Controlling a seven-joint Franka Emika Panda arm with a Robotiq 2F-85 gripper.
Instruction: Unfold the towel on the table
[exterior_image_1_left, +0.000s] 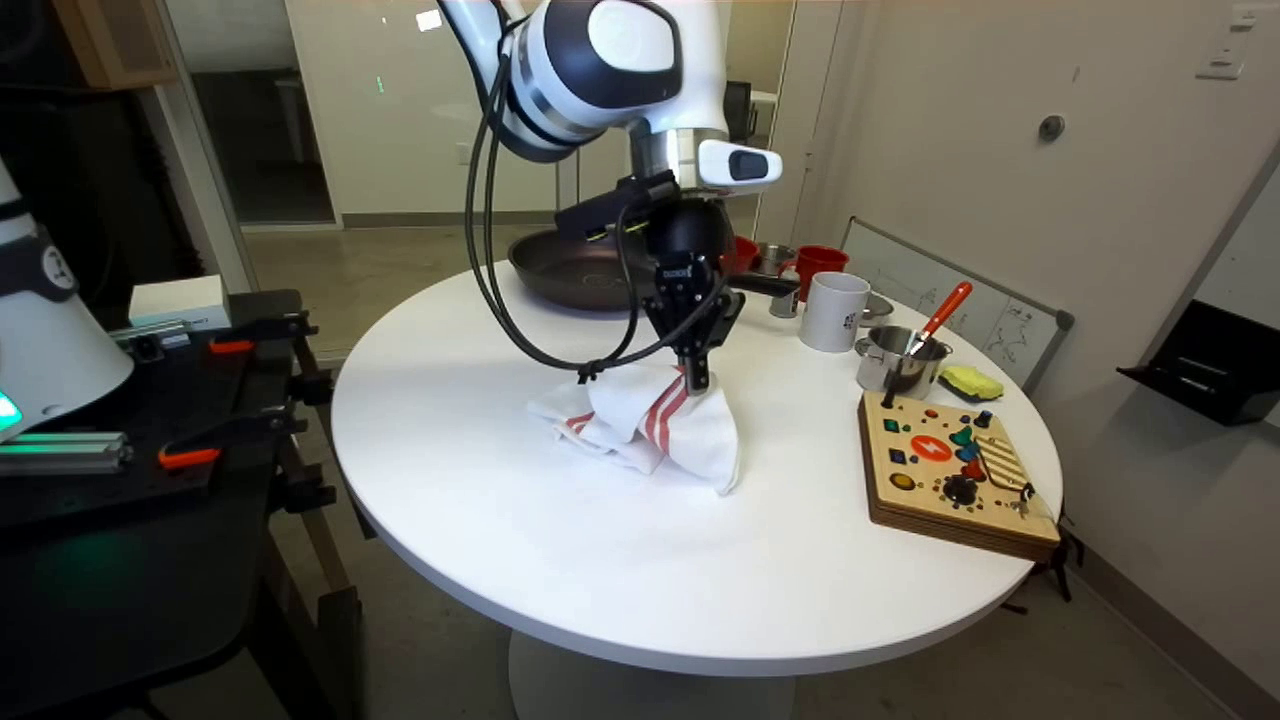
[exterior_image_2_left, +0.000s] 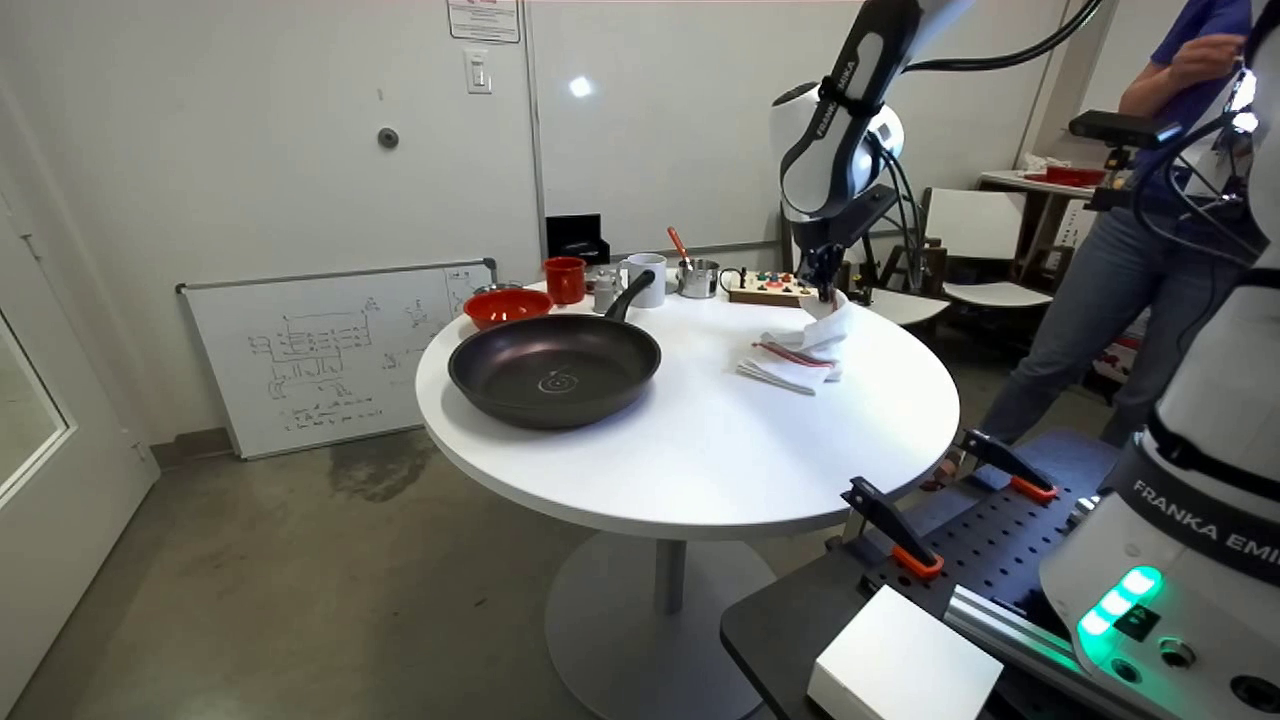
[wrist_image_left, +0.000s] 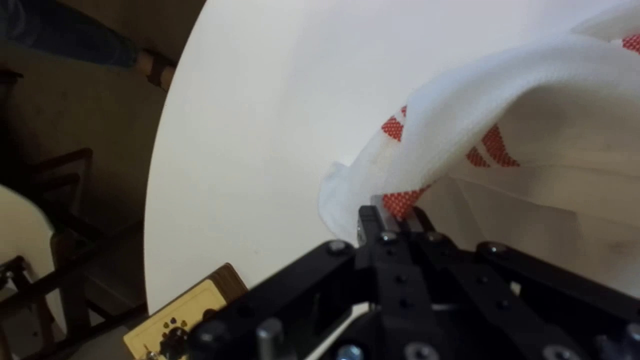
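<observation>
Clenching its jaws in an exterior view, one gripper (exterior_image_1_left: 697, 383) grasps one towel (exterior_image_1_left: 640, 425), bunched on one table (exterior_image_1_left: 460, 450), one panel (exterior_image_1_left: 935, 472) at the edge: crumpled red-striped white cloth, smooth round top, blocky wood! In an exterior view, one frying pan (exterior_image_2_left: 555, 372), one bowl (exterior_image_2_left: 508, 307), two mugs (exterior_image_2_left: 565, 282): pan dark and shallow, mugs cylindrical. Wrist view: two jaws pinching coarse red weave, soft folds arching alongside.

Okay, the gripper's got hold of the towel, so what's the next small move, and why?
Probably raise the gripper slightly and ease it away from the folds. In the wrist view it appears to pinch a red-striped part of the towel, while in both exterior views the rest lies bunched on the table, so a gentle pull may open it.
</observation>
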